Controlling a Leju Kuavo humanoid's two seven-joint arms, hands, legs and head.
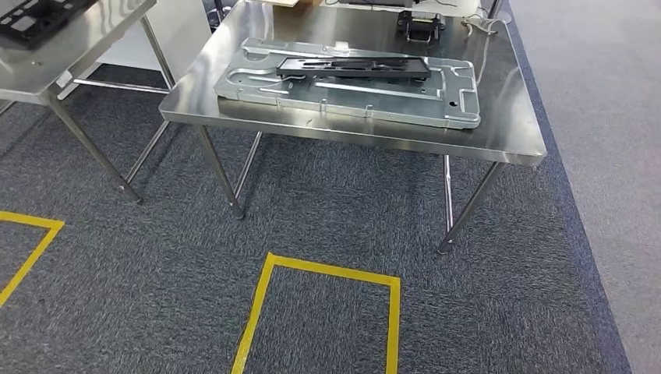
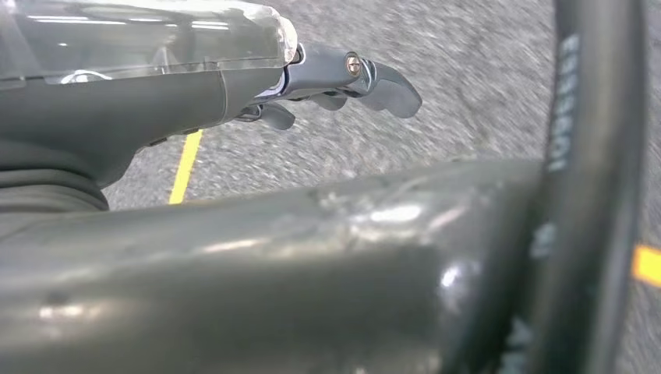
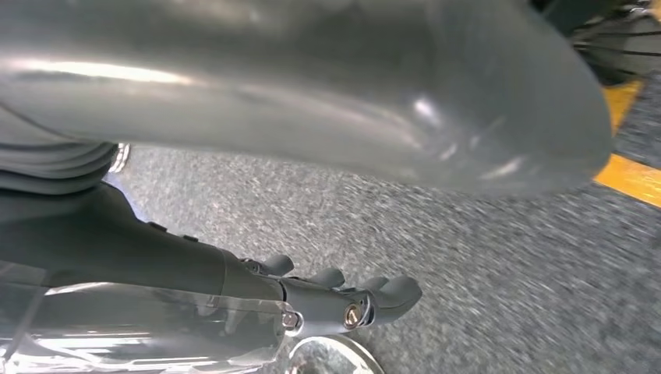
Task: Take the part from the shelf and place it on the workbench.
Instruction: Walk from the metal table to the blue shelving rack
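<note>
So the steel workbench (image 1: 510, 132) sits a bit ahead of the robot, and the part (image 1: 352, 65), a long flat black piece, is already lying on it. More exactly it's resting on top of a big grey metal plate (image 1: 351, 97) that covers most of the table's middle, with the part toward the plate's far edge and running left to right. Further back on the same table there's a small black fixture (image 1: 421, 25) and some cable near the far right corner.

Off to the left is a second steel table (image 1: 74, 58) with a black tray (image 1: 35, 19) on it, only partly in frame.

The floor is dark grey carpet (image 1: 327, 210) with yellow tape lines (image 1: 327, 269) marking a box right in front of the robot, plus another corner of tape on the near left.

Both arms are hanging down over the carpet. The left hand (image 2: 327, 82) has nothing in it, fingers loosely bent and apart. The right hand (image 3: 335, 292) is the same deal: holding nothing, fingers slightly curled with gaps between them. The wrist pictures are pretty blurry, so I can't say much more than that.
</note>
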